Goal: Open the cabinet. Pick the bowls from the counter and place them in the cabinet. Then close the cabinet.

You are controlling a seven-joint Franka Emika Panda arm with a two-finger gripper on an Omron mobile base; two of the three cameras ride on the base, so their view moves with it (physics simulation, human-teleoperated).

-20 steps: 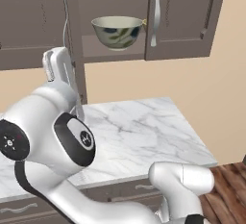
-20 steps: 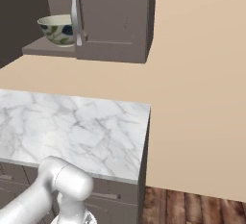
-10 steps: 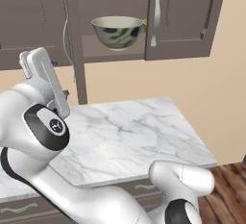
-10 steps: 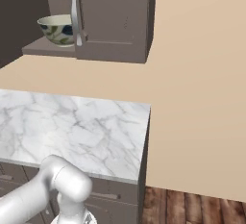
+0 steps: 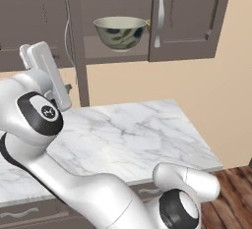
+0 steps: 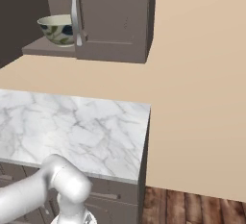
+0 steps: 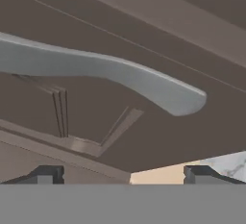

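Looks like we're near the end: the leaf-marked bowl (image 5: 120,31) sits on the cabinet (image 5: 187,21) shelf, and the counter (image 5: 128,134) part in view has no bowls on it. Can't spot the mustard one, so not sure about it. The hand (image 7: 122,172) is spread wide, empty, right up at the door's silver handle (image 7: 115,74), probably going for the close.

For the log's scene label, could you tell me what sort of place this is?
Most likely a rendered home kitchen: a marble counter, a dark brown wall cabinet with bar handles, and a leaf-patterned bowl on its shelf.
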